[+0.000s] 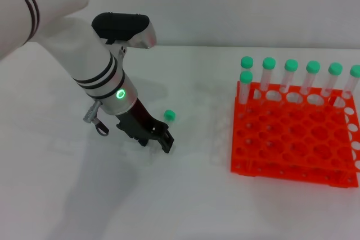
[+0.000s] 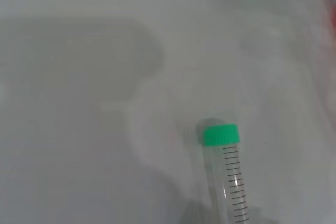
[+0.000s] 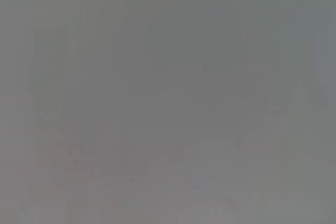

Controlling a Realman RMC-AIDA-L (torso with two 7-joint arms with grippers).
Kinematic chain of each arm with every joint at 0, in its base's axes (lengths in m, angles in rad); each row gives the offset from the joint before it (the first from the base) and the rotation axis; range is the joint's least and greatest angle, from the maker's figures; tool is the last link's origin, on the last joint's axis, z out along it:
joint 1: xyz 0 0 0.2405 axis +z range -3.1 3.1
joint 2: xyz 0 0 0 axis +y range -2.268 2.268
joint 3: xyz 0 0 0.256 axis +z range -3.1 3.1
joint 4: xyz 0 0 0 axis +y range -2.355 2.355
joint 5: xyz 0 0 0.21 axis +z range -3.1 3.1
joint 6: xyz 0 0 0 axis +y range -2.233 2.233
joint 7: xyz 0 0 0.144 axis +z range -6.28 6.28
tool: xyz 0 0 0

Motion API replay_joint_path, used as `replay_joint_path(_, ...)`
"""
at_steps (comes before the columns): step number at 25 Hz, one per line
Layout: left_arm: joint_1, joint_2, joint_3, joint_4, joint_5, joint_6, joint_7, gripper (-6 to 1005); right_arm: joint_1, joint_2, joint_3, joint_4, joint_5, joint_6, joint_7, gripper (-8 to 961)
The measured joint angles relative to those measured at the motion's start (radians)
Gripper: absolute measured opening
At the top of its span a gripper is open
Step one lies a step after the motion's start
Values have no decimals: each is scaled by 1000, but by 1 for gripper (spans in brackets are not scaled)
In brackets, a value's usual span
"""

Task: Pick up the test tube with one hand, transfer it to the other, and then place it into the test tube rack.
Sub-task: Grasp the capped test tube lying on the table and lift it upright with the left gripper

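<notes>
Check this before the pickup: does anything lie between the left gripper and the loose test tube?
Nothing visible does. The left gripper sits low right beside the test tube, which lies on the bare white table.

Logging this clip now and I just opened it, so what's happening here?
The left gripper is down at the white table, at a green-capped test tube that lies there. Only the cap shows past the fingers in the head view, and they have not closed on it yet. The orange test tube rack stands to the right, with seven capped tubes along its far side. The right arm is out of sight.
</notes>
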Motion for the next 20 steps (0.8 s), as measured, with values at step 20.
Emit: replay_joint_path(20,-25,-1,0,59,82,2,-41,360,6,0,0,-2,0,-2,0,874)
